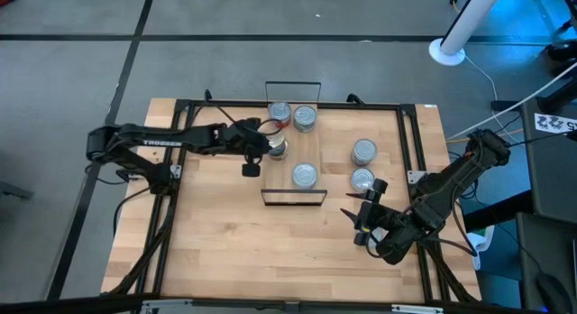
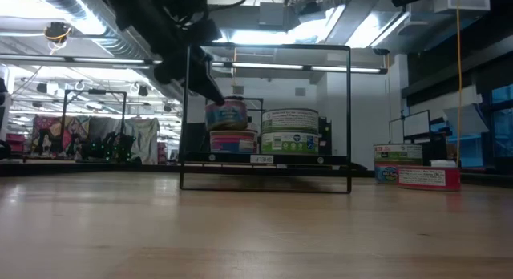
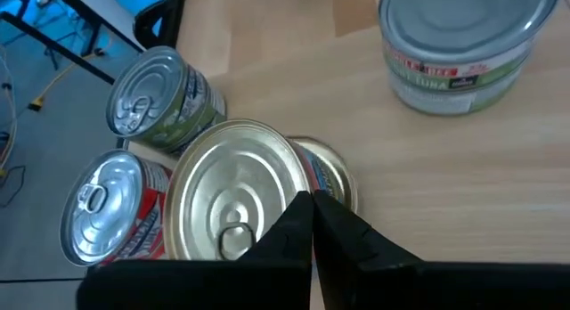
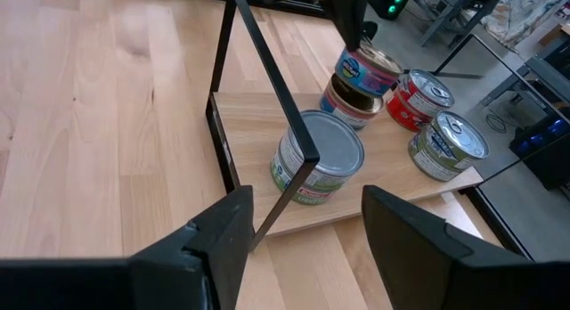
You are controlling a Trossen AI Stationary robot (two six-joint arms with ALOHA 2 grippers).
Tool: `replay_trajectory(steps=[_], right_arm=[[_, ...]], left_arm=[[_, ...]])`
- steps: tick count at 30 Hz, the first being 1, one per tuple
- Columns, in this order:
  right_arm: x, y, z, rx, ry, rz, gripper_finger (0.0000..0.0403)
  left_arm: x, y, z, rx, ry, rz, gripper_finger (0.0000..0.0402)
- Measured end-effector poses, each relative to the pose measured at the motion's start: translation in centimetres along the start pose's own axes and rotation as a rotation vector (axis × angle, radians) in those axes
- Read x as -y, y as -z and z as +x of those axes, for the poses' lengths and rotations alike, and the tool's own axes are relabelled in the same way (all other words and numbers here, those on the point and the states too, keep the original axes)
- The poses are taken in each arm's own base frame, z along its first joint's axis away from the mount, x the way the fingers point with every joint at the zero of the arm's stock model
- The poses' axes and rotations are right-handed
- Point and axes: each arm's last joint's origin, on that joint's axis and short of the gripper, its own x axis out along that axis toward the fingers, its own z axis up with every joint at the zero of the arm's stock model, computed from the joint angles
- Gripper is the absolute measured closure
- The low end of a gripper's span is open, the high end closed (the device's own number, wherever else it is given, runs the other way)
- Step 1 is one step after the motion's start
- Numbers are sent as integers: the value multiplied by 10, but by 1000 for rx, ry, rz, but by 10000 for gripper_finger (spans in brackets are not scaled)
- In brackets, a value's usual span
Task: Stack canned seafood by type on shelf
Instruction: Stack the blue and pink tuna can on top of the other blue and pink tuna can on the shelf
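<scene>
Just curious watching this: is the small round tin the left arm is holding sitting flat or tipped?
Tipped. Held by the left gripper, the gold-topped tin leans on the tin beneath it.

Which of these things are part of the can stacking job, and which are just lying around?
Job: shelf; gold-topped tin in left hand; four tins on the shelf; several tins on the table beside it; right hand, idle, open.
Lying about: white post base, cables, both off the table.

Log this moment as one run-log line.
left claw: shut on gold-top tin, over matching tin on shelf | right claw: open, waiting | several tins off shelf
</scene>
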Motion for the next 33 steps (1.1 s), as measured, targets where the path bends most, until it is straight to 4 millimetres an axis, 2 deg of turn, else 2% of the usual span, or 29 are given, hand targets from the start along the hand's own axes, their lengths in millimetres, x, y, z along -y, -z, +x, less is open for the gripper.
replay_trajectory(steps=[10,27,33], right_arm=[[0,0,0,0,0,0,189],[0,0,0,0,0,0,189],[0,0,0,0,0,1,189]], left_arm=[[3,0,12,-6,5,44,401],[19,-8,10,34,42,210,401],[20,-9,9,45,41,208,401]])
